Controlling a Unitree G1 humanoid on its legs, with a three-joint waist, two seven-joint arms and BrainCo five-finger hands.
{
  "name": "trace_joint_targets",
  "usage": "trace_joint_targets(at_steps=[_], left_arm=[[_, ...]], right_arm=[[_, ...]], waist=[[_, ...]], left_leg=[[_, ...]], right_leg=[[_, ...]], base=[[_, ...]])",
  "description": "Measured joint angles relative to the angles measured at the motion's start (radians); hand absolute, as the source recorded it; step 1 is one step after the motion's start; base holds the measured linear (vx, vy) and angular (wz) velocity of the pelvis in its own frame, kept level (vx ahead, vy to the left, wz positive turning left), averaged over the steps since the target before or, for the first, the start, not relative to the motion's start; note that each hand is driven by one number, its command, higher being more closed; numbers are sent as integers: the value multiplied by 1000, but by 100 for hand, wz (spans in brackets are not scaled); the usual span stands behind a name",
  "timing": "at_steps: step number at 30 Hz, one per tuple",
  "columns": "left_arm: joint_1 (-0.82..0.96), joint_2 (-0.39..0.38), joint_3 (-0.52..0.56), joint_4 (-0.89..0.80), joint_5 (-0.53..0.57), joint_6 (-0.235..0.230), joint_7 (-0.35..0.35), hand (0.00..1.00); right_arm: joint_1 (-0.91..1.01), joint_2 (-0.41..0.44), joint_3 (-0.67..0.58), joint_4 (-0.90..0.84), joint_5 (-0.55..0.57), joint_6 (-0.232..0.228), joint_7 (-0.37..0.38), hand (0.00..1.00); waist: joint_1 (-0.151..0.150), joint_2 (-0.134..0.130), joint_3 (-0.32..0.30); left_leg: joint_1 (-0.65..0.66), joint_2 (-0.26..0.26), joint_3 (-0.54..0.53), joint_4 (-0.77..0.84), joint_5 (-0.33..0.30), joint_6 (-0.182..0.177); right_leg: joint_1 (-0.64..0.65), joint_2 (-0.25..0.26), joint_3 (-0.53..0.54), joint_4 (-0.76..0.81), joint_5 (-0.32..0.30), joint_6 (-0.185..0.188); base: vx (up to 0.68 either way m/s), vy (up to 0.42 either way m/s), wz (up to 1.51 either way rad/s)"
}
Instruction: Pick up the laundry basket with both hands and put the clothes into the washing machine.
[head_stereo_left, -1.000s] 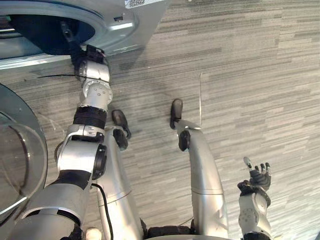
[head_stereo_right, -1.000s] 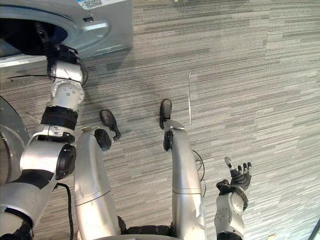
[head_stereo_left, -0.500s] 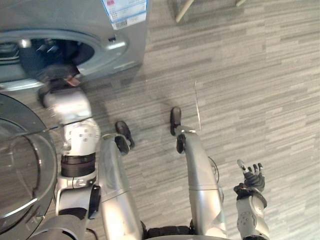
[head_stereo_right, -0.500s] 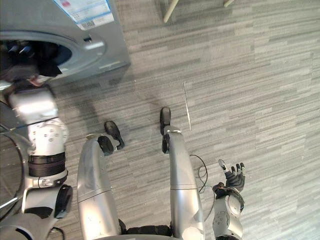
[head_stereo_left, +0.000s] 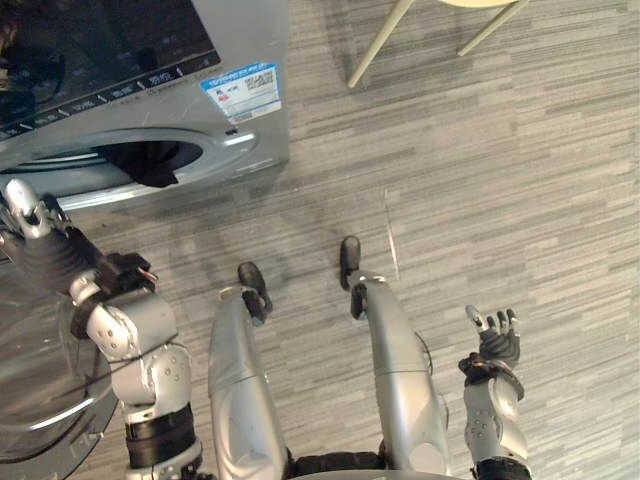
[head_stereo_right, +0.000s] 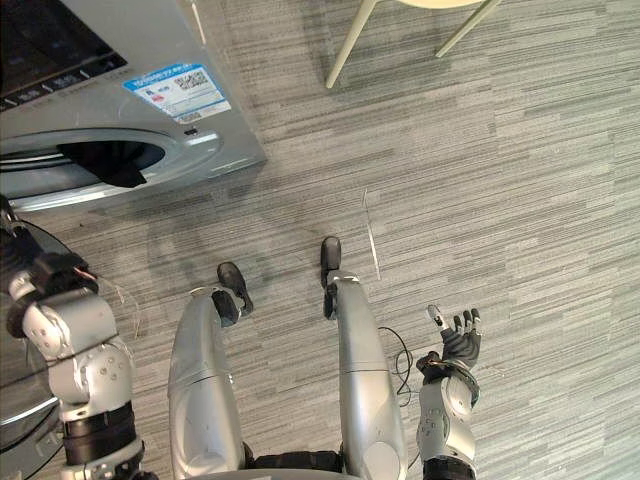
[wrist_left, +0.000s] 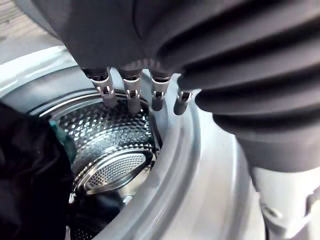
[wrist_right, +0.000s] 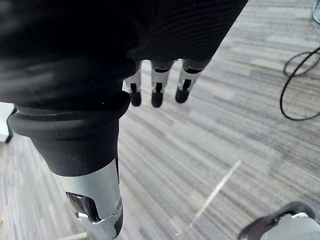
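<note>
The grey washing machine (head_stereo_left: 250, 130) stands at the upper left with its round opening facing me. A dark garment (head_stereo_left: 155, 168) lies in the opening and droops over its lower rim. My left hand (head_stereo_left: 35, 245) is raised in front of the machine, below the opening, fingers straight and holding nothing. In the left wrist view its fingers (wrist_left: 130, 92) point at the metal drum (wrist_left: 115, 145), with dark clothes (wrist_left: 30, 170) inside. My right hand (head_stereo_left: 495, 340) hangs open at the lower right over the floor, and its fingers (wrist_right: 156, 90) are relaxed and empty.
The machine's glass door (head_stereo_left: 40, 400) is swung open at the lower left, beside my left arm. Pale chair legs (head_stereo_left: 380, 40) stand on the striped grey floor at the top. A thin white line (head_stereo_left: 390, 225) marks the floor ahead.
My left hand has come out of the drum and back towards me, below the opening. The view has shifted, showing more of the machine's front. The right hand has barely moved.
</note>
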Motion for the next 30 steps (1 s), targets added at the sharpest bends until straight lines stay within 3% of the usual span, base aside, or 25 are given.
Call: trace_joint_targets(at_steps=[3,6,9,11,17,30], left_arm=[[-7,-17,-25,122,39,14,-45,0],[-67,-46,-27,374,4,50,-81,0],[-163,-58,-25,609,-153,63,-125,0],[-242,-64,-12,756,-324,65,-149,0],[-343,-65,32,940,-570,62,-166,0],[-344,-78,140,1129,-777,62,-219,0]], right_arm=[[-7,-1,-5,0,-2,0,-3,0],[-22,-1,-4,8,-7,1,-4,0],[-39,-1,-3,36,-7,5,-19,0],[-44,0,2,58,-7,10,-38,0],[-95,5,3,116,-7,35,-54,0],[-137,-5,5,167,-3,47,-83,0]], waist=[[11,27,-14],[12,52,-34],[9,52,-34],[8,52,-34],[0,52,-34],[4,49,-33]], left_leg=[[13,1,-4,-10,0,0],[15,5,-3,-10,-1,0],[14,11,-3,-7,-5,-4],[11,23,3,0,-6,-6],[5,40,8,17,-19,-13],[49,42,46,2,-23,-8]], right_leg=[[12,3,-5,-1,-4,-2],[16,9,-4,-7,-5,-2],[15,16,-1,-15,0,-4],[14,23,1,-17,2,-5],[5,36,5,-15,2,-5],[23,39,25,-18,2,-1]], base=[[10,-42,3],[7,-5,-5],[8,11,-9],[24,13,-10],[36,20,-10],[8,4,-3]])
